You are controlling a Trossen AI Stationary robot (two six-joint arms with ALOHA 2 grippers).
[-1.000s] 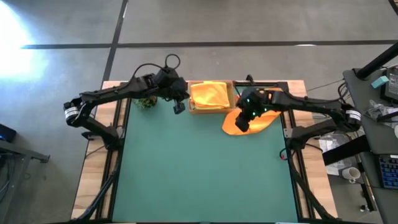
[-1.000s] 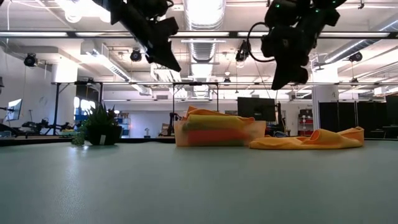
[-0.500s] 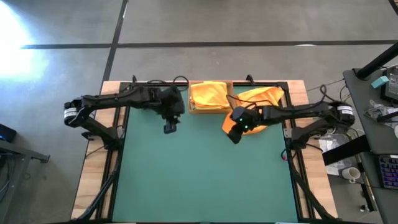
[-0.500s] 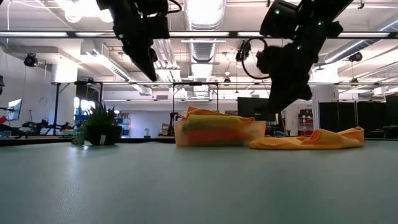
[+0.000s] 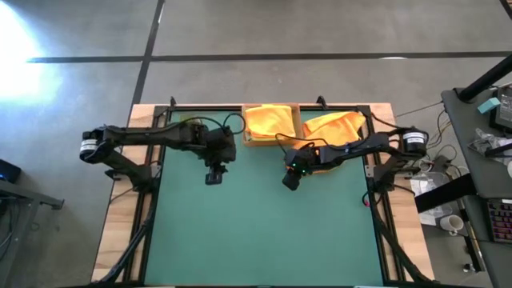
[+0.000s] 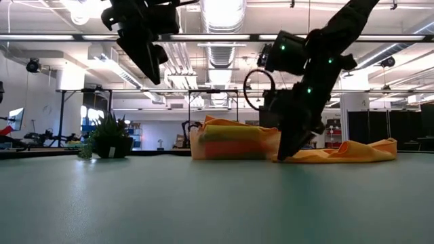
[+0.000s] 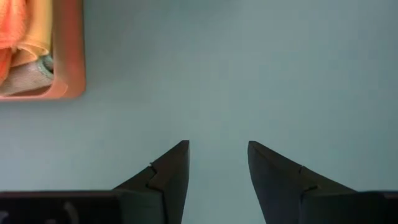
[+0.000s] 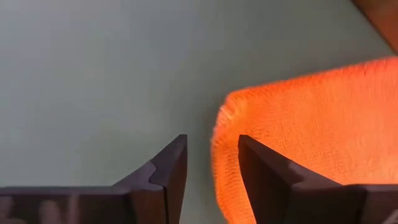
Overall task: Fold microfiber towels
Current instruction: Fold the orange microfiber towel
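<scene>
My right hand (image 5: 291,181) sits low at the near edge of the orange towel (image 5: 332,128), which lies crumpled on the green surface (image 5: 264,232) beside the cardboard tray (image 5: 248,141) of stacked towels. Its fingers (image 8: 264,165) are spread and empty, one over the hem. To grip cleanly, I should drop until the hem lies between them, then pinch only one layer. My left hand (image 5: 213,176) hangs spread over bare mat.

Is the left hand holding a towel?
No, the left hand is open over the bare green mat, with nothing between its fingers.
</scene>
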